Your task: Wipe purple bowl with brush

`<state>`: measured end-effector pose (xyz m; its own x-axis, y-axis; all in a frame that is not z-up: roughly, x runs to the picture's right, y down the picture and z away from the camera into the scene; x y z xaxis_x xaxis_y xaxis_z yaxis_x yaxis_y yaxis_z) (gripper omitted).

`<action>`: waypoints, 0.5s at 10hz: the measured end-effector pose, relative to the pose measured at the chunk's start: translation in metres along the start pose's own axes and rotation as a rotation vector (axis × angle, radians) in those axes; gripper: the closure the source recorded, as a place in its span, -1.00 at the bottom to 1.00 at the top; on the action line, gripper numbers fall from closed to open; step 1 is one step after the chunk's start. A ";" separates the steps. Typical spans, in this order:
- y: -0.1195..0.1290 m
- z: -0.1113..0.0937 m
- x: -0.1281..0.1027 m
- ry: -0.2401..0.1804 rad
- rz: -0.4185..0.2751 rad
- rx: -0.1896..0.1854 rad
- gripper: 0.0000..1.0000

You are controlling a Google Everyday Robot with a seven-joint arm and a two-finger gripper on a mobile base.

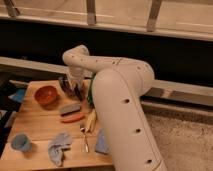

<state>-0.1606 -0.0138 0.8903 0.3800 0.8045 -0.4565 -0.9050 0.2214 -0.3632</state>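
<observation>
While my arm (117, 100) fills the middle of the frame, my claw (75, 89) hangs at centre left over the purple bowl (70, 88), which sits at the table's (35, 132) far edge, right of the orange-red bowl (46, 94). The claw is shut, but whether it is pinching the brush I cannot tell. Nearer lie a grey block (69, 108), fork (84, 139), blue cup (20, 142) and cloth (59, 147).

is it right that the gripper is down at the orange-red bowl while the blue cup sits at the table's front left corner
Not quite. The camera view shows the gripper down at the round purple bowl, beside the orange-red bowl. The small blue cup does sit at the wooden table's front left corner.
</observation>
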 end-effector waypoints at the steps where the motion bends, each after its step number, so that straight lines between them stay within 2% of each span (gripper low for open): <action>1: -0.008 -0.001 0.006 0.001 0.017 0.005 1.00; 3: -0.021 -0.009 0.009 -0.015 0.050 0.015 1.00; 5: -0.035 -0.017 -0.006 -0.047 0.070 0.025 1.00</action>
<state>-0.1277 -0.0360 0.8917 0.3066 0.8435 -0.4411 -0.9338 0.1768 -0.3110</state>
